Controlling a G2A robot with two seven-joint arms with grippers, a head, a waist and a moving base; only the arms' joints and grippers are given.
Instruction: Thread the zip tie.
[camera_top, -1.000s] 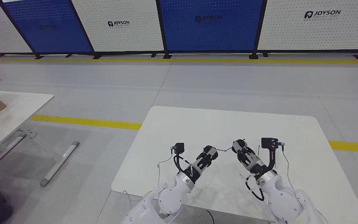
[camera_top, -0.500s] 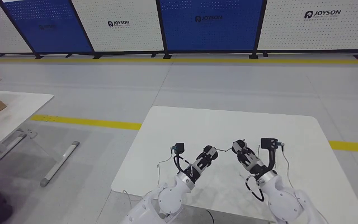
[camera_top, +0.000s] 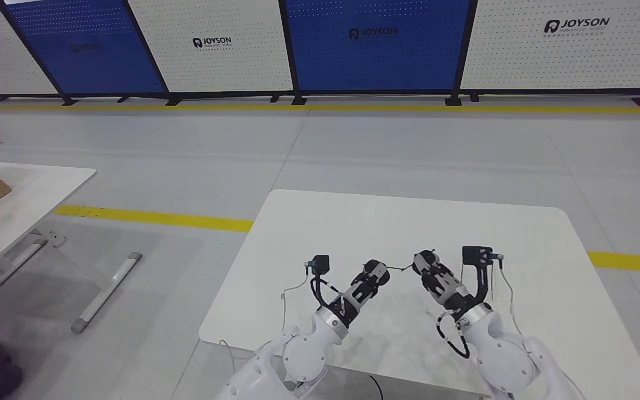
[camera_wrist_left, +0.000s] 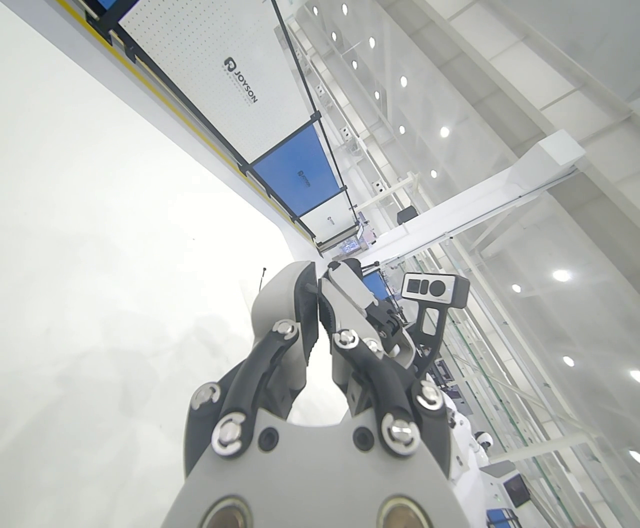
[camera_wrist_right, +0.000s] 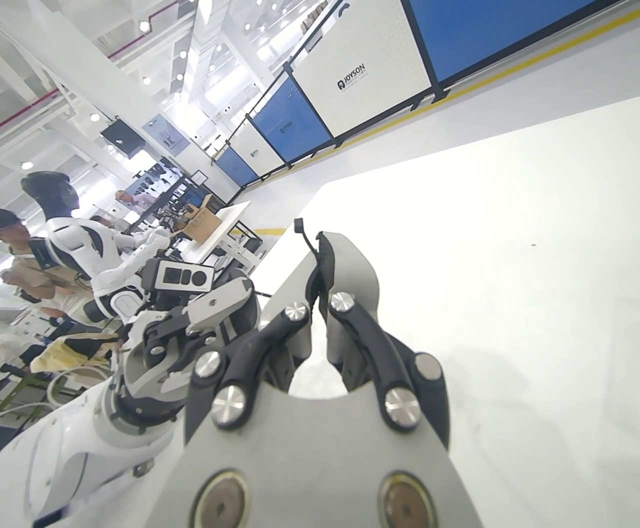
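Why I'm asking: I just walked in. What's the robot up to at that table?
It is working a black zip tie with both arms above a white table. The right gripper is shut on the strap, with the tie's head sticking out past its fingertips. The left gripper is shut too, apparently on the other end, close beside the right. Whether the tail has entered the head is too small to tell.

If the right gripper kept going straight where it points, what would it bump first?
Probably nothing: ahead of the right gripper lies only table, with the left gripper off to its side. Its height is unclear.
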